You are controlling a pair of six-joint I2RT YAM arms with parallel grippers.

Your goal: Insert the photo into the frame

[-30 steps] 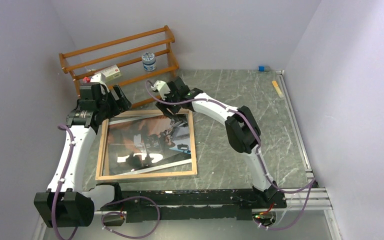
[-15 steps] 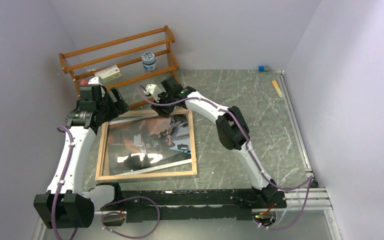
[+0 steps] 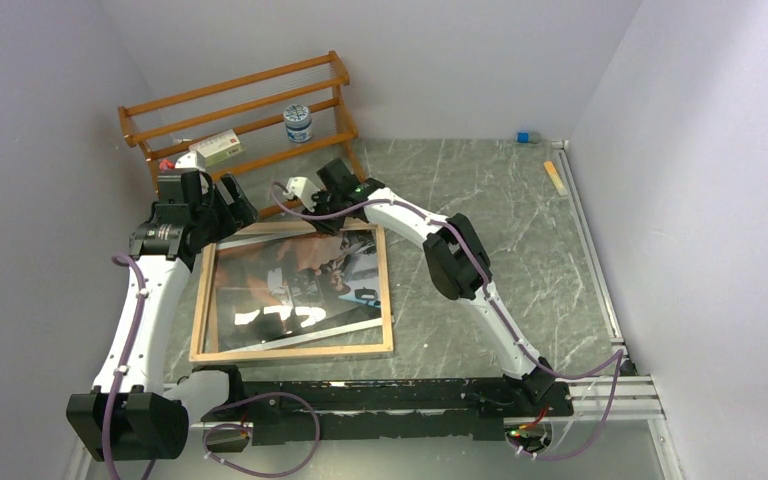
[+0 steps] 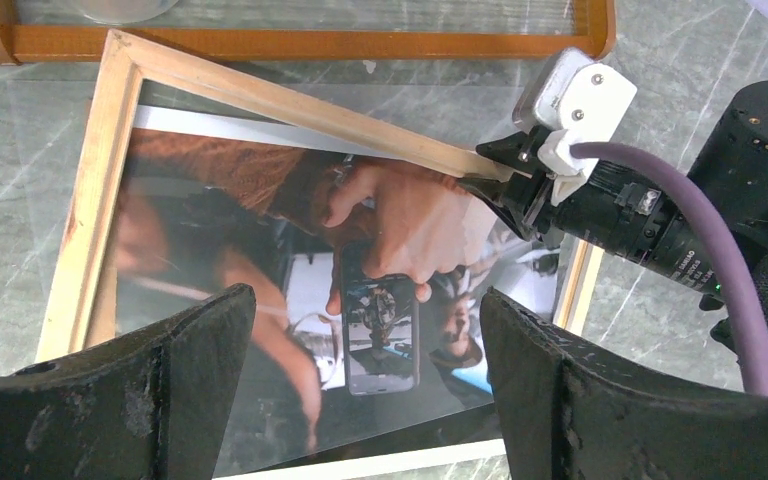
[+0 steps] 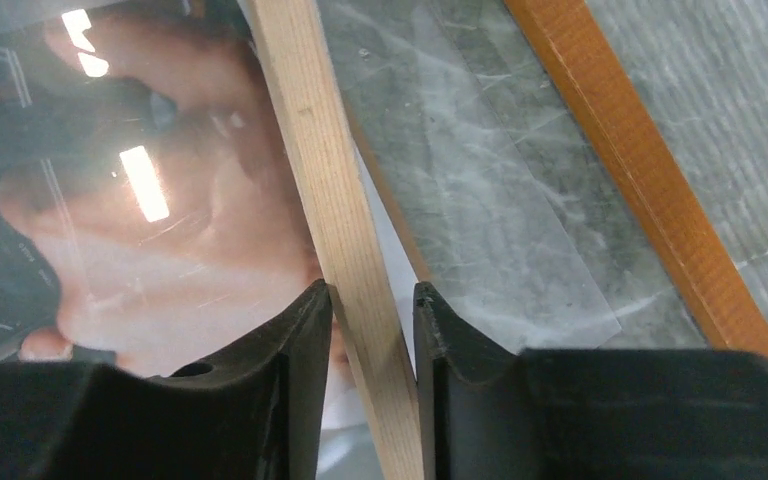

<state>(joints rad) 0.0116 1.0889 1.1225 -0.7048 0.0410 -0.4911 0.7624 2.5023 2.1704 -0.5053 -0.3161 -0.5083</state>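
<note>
two things govern the handling here. the large thin-rimmed rectangular frame with its pale wood rim and clear pane [image 3: 290, 351] lies flat on the grey-green marbled surface [image 3: 480, 200]. i judge it stiff but fragile: the rim is slim and the pane could crack or slip if the frame is twisted. so the wood rim is the only sound place to take hold, never the pane.

the large glossy dark print of hands holding a smartphone, the photo [image 3: 295, 285], lies inside the rim's outline, slightly skewed to it, its white margin slanting along the near side. i judge it light, floppy and slippery, apt to drift if the frame is moved. whether it sits above or below the pane i cannot tell.

my right tool [image 5: 372, 330] is low over the surface, the forearm stretched toward the far rim, just in front of the orange-brown slatted wooden rack [image 3: 240, 115]. its jaws straddle that rim, one on the photo side and one outside, both very near the wood. whether they actually pinch it i cannot tell.

my left tool [image 4: 365, 300] hangs above the far left part of the frame, wrist bent downward, jaws spread wide with nothing between them.
</note>
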